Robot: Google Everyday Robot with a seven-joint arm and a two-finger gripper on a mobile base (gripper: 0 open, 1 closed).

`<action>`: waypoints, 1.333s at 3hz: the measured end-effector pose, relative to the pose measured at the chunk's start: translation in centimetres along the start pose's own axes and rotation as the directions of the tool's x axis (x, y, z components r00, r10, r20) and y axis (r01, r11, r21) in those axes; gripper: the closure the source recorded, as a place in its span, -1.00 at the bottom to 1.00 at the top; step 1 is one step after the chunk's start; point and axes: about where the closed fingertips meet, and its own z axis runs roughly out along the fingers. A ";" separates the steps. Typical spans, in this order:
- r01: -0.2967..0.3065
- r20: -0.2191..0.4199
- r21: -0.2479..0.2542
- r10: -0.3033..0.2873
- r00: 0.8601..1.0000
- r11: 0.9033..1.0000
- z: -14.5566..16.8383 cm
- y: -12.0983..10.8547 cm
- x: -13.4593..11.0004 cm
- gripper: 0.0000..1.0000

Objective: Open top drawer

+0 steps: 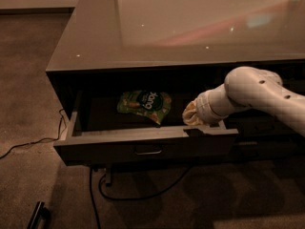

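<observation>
The top drawer (pixel 143 144) is pulled out from the dark cabinet, its flat front facing me with a small metal pull (pixel 148 151) at centre. Inside lies a green snack bag (pixel 144 104) on the dark floor. My white arm comes in from the right. My gripper (pixel 192 116) reaches down inside the drawer just behind the right part of its front wall, to the right of the bag. Its tips are hidden behind the drawer front.
The cabinet has a glossy grey top (pixel 190 27) above the drawer. More dark drawer fronts (pixel 267 144) lie to the right under my arm. Black cables (pixel 138 192) run on the brown carpet below, and a dark object (pixel 38 216) lies at the bottom left.
</observation>
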 end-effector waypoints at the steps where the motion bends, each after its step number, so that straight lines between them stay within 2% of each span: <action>1: -0.001 0.031 -0.041 0.003 1.000 0.999 2.4 0.5 0.0 1.00; 2: 0.015 0.048 -0.088 -0.011 0.999 0.996 4.4 1.0 -0.4 1.00; 3: 0.022 0.038 -0.116 -0.018 0.999 0.993 4.9 2.0 -0.3 1.00; 4: 0.021 0.013 -0.132 -0.020 1.000 0.991 4.2 4.5 -0.2 1.00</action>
